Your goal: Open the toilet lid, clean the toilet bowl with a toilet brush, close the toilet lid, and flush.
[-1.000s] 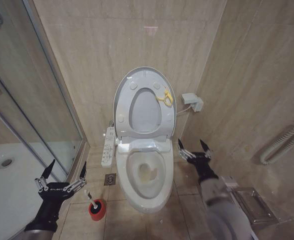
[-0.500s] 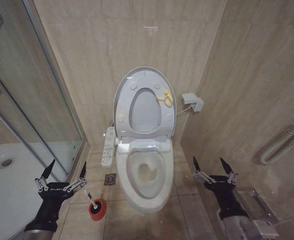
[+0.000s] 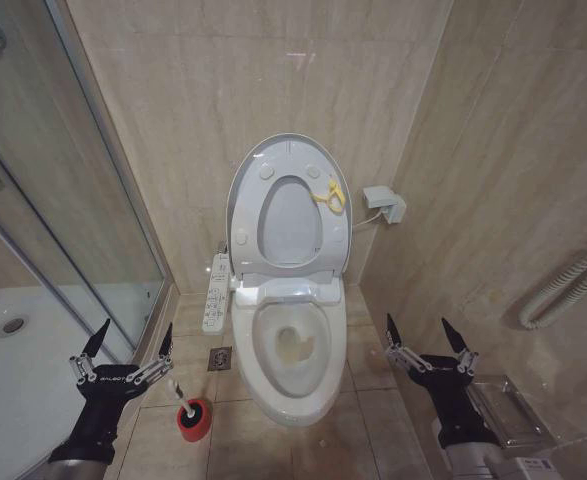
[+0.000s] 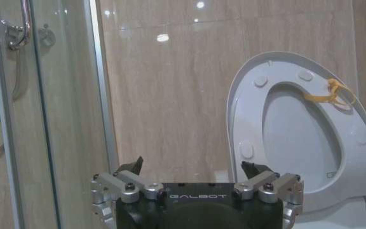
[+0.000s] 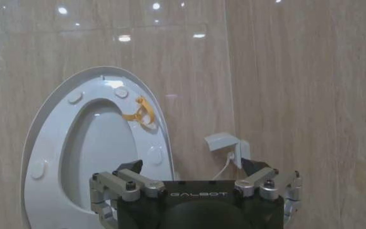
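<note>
One toilet, head view centre. Toilet lid [image 3: 243,200] is glossy white, oval, stood upright against the wall at 12 o'clock, w/ the ring seat [image 3: 290,262] raised against it; yellow loop [image 3: 330,195] on the seat's rim at approx. 2 o'clock. Toilet bowl [image 3: 295,395] is open, white, yellowish stain at its bottom. One toilet brush [image 3: 176,392], white handle, standing in a red holder [image 3: 195,421] on the floor at 8 o'clock from the bowl. Two grippers: left gripper [image 3: 129,345] to the left of the brush, fingers apart, empty; right gripper [image 3: 425,338] at 4 o'clock of the bowl, fingers apart, empty.
</note>
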`<state>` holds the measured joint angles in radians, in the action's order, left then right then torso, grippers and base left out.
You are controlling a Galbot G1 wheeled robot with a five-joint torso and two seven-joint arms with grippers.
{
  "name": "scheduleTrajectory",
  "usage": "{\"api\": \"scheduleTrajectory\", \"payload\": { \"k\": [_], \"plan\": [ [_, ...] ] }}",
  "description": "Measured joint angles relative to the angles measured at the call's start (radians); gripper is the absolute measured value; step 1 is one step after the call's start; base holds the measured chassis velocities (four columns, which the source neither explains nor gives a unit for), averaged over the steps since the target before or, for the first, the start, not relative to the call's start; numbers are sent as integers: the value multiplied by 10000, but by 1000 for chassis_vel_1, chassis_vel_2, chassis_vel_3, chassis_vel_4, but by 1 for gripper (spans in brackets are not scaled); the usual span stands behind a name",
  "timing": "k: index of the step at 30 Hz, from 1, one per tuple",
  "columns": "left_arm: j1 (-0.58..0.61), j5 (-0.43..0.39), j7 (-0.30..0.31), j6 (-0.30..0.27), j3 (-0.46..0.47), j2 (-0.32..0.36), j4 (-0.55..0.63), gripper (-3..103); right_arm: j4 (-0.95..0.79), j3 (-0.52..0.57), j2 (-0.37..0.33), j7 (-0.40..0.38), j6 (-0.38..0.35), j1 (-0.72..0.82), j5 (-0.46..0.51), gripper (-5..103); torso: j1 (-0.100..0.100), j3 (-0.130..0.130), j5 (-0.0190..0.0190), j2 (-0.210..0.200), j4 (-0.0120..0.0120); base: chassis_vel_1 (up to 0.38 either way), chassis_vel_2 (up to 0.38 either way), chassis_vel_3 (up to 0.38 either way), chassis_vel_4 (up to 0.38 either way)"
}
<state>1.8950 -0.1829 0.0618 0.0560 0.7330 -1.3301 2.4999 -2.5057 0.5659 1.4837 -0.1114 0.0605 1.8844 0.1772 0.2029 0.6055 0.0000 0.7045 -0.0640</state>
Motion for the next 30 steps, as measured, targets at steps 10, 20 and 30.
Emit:
{"api": "scheduleTrajectory", "payload": {
  "k": [10, 20, 30],
  "plan": [
    [0, 0, 0, 0, 0, 0, 0, 100, 17, 155, -35, -28, 150, 75, -36, 100, 0, 0, 0, 0, 0, 0, 0, 0, 0],
    [0, 0, 0, 0, 0, 0, 0, 100, 39, 155, -43, -43, 139, 63, -31, 100, 0, 0, 0, 0, 0, 0, 0, 0, 0],
    [0, 0, 0, 0, 0, 0, 0, 100, 48, 152, -47, -49, 134, 58, -24, 100, 0, 0, 0, 0, 0, 0, 0, 0, 0]
  ]
}}
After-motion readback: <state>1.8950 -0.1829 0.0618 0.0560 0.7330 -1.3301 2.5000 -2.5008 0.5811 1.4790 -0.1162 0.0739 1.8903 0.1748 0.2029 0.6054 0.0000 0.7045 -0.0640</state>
